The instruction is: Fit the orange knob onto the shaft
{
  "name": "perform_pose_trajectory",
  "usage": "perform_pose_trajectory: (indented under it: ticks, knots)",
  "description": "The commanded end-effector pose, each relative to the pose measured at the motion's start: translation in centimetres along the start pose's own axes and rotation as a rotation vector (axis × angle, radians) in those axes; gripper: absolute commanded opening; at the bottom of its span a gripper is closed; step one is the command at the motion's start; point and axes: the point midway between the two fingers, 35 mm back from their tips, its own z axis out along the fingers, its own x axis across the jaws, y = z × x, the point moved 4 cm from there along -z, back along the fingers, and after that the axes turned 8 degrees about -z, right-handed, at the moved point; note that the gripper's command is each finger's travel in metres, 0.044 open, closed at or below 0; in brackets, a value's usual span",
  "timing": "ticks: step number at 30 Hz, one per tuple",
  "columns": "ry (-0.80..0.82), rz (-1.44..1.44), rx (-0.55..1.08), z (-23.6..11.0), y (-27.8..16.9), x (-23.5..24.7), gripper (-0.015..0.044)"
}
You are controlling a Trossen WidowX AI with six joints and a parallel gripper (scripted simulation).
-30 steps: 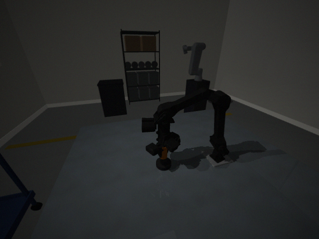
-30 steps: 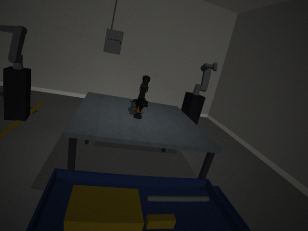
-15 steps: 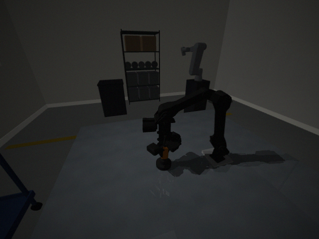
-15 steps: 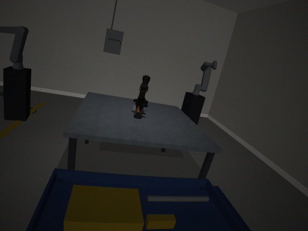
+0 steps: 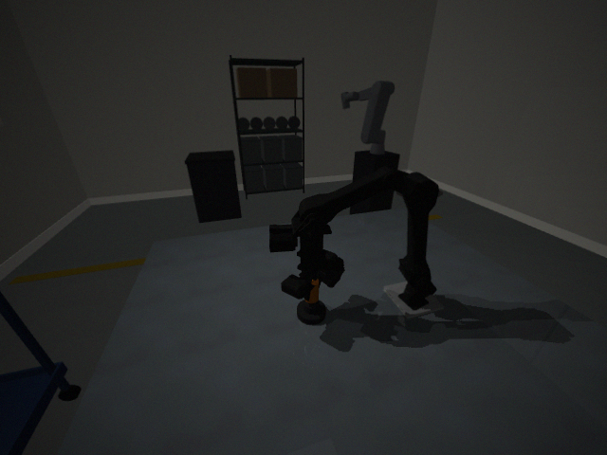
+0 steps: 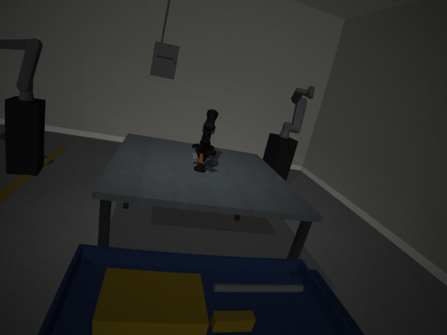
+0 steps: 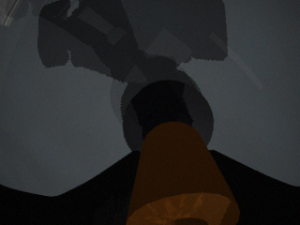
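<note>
My gripper [image 5: 313, 289] [image 6: 200, 157] is shut on the orange knob [image 5: 313, 290] [image 6: 200, 157] [image 7: 182, 190] and holds it upright right over the dark round pedestal [image 5: 311, 312] [image 6: 200, 168] [image 7: 165, 112]. In the wrist view the knob's top end faces the camera, and its far end sits at the middle of the pedestal. The dark shaft is only partly hidden behind the knob. My fingers show only as black shapes on both sides of the knob. The scene is dim.
The grey table [image 5: 206, 353] [image 6: 230, 187] carries the arm's base on a pale plate [image 5: 392, 296]. A blue cart [image 6: 252, 266] [image 5: 19, 401] with yellow boxes stands in front. Shelves [image 5: 266, 127], dark cabinets and other arms stand by the walls.
</note>
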Motion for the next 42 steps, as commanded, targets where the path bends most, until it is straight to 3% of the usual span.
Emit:
perform_pose_trajectory:
  ticks: [1, 19, 26, 42]
  knots:
    - [-0.003, -0.011, 0.007, 0.06, -0.21, -0.14, 0.0000]
    - [-0.003, -0.011, 0.007, -0.42, -0.12, -0.08, 0.0000]
    - [-0.002, -0.210, 0.007, -0.32, 0.09, 0.08, 0.0000]
    - [-0.002, -0.220, 0.007, 0.10, 0.06, 0.07, 0.0000]
